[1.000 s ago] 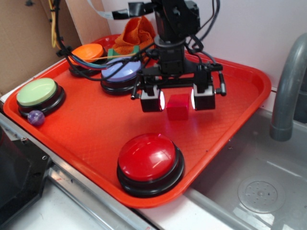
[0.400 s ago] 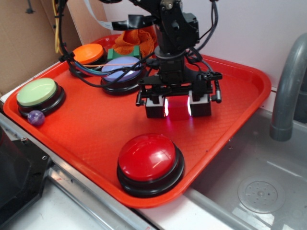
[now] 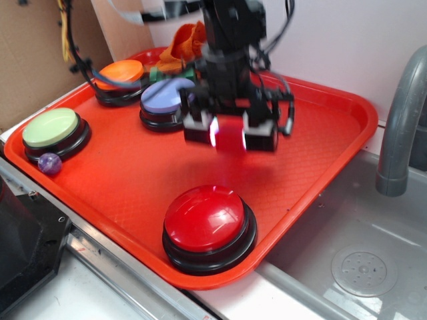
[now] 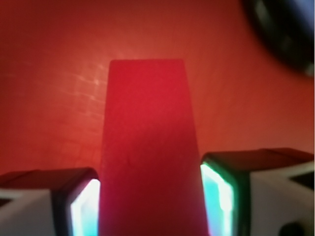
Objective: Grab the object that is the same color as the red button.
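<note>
My gripper is shut on the small red block and holds it lifted a little above the red tray, near the tray's middle. In the wrist view the red block fills the gap between my two lit fingers, pressed on both sides, with the tray floor behind it. The large glossy red button on its black base stands at the tray's near edge, in front of my gripper and apart from it.
A lavender button, an orange button and a pale green button stand on the tray's left half. A purple ball lies by the green button. An orange cloth and a green block are at the back. A sink and grey faucet are right.
My gripper closed from open around the red block onto it, then rose and shifted a little left and back with the block held.
</note>
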You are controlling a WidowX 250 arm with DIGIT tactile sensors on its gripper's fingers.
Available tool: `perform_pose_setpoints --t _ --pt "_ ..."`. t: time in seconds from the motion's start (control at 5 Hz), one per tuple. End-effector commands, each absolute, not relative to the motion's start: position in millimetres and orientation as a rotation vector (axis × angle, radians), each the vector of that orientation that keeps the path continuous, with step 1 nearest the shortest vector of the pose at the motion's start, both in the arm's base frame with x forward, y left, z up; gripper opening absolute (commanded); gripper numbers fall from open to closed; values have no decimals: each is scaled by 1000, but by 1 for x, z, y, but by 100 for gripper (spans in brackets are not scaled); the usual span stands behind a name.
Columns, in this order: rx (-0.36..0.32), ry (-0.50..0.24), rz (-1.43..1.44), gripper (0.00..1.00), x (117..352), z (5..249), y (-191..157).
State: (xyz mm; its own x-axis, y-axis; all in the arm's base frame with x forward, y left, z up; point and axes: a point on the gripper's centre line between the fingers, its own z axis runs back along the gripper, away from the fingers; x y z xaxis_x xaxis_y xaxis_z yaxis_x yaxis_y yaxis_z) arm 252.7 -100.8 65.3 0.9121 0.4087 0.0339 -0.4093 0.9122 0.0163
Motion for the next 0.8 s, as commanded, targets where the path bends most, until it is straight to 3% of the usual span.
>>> perform_pose_setpoints --t 0.0,0.6 --pt "-27 -132 257 0 233 155 -57" --pt "14 -79 49 0 200 156 -1"
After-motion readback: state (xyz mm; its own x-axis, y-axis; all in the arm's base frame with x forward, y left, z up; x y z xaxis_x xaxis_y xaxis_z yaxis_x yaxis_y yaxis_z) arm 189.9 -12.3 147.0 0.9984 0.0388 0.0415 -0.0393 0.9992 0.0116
